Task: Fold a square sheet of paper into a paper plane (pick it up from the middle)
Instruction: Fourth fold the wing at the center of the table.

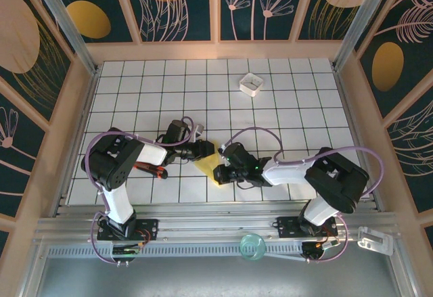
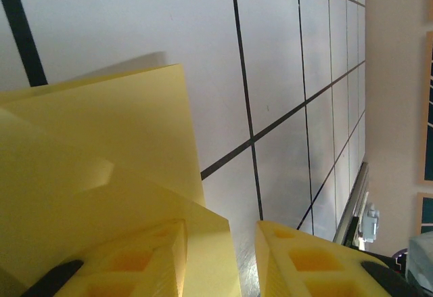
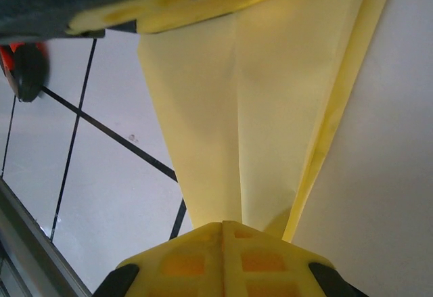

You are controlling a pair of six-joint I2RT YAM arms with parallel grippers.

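**Item 1, nearest:** right end effector (image 3: 223, 233), clenched on the creased end of the thin yellow paper sheet (image 3: 216, 107). The sheet is part-folded and sits at the near middle of the white gridded tabletop (image 1: 284, 107), between both arms.

**Item 2:** left end effector (image 2: 243, 260), jaws apart, with the paper's edge loose between them.

**Item 3, far:** small white square box (image 1: 251, 84).

**Risk:** the sheet is pinched on one side only, so a pull could tear it or skew the crease.
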